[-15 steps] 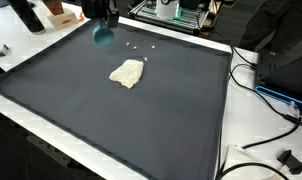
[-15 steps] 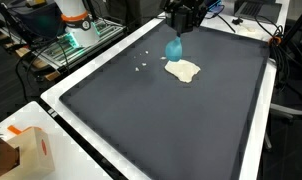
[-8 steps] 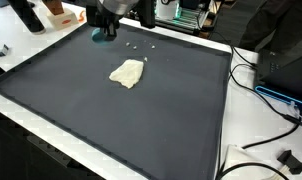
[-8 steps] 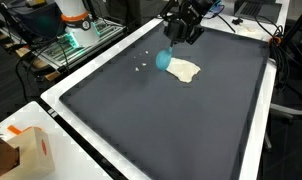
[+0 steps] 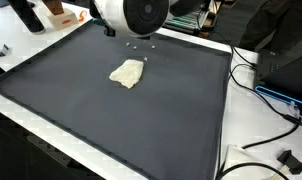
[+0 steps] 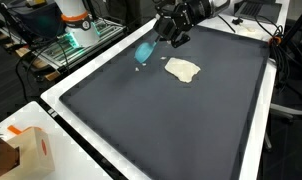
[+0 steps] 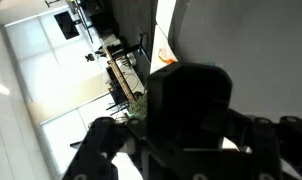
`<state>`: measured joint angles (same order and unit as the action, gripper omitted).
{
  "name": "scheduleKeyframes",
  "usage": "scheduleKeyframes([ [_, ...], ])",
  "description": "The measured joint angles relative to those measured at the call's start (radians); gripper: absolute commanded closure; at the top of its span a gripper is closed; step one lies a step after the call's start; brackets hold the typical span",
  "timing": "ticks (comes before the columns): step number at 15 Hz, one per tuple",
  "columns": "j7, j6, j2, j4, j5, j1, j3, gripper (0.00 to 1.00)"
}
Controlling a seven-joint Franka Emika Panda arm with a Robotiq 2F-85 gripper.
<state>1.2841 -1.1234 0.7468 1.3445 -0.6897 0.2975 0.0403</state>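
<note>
Hanging in the air from the gripper [image 6: 163,38], the teal object [image 6: 144,52] is above the black mat [image 6: 141,120], near the beige cloth [image 6: 182,69]. The jaws clamp it. Judgement: object is off the mat, not yet set down; cloth untouched.

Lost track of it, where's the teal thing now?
In an exterior view, the teal object is above the black mat, held by the end effector and near the cream cloth.

Teal-blue piece [image 6: 145,51] at the black gripper [image 6: 159,40] — plain, no pattern. Cream-white cloth [image 6: 182,69] on a dark charcoal mat [image 6: 161,120], white border [image 6: 91,62] — and a glossy white arm [image 5: 136,15].
</note>
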Motion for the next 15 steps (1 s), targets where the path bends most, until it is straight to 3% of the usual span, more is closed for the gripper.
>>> scheduleKeyframes([
  [4,-0.091,0.003,0.061,-0.056,-0.027,-0.002,-0.001,0.81],
  [15,-0.329,-0.162,0.076,-0.087,-0.027,-0.004,-0.018,0.81],
])
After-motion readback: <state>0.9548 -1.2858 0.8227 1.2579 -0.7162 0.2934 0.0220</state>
